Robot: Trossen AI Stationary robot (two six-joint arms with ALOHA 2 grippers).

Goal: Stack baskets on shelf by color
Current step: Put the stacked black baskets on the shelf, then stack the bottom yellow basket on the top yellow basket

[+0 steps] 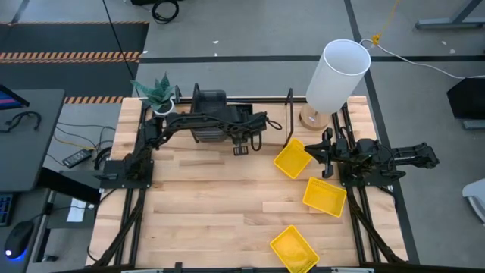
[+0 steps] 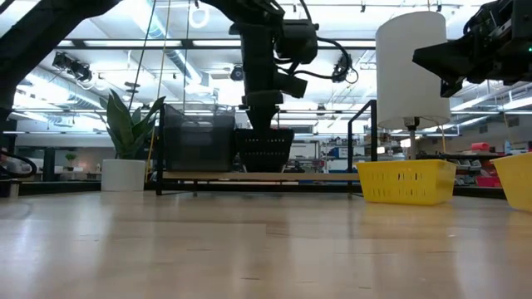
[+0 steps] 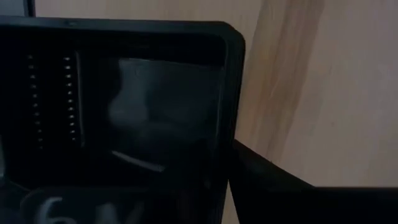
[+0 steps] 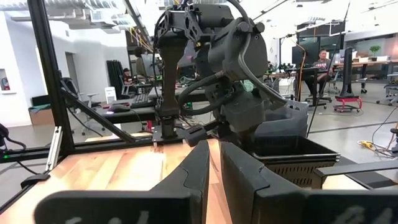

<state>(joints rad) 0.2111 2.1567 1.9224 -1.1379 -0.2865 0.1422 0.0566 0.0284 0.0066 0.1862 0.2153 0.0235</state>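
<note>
No legible text, labels, brand marks, numbers or signs in any view.

High view: no lettering can be made out on the bench [image 1: 227, 197], the yellow baskets [image 1: 324, 196] or the white cylinder [image 1: 337, 74].

Low view: room behind the bench holds lights, fixtures and stocked shelves; no readable signage.

Left wrist view: pale marks at lower left of the frame, too blurred to read.

Right wrist view: a small white placard [image 4: 111, 94] stands on a desk at left of centre; its face cannot be read.
</note>
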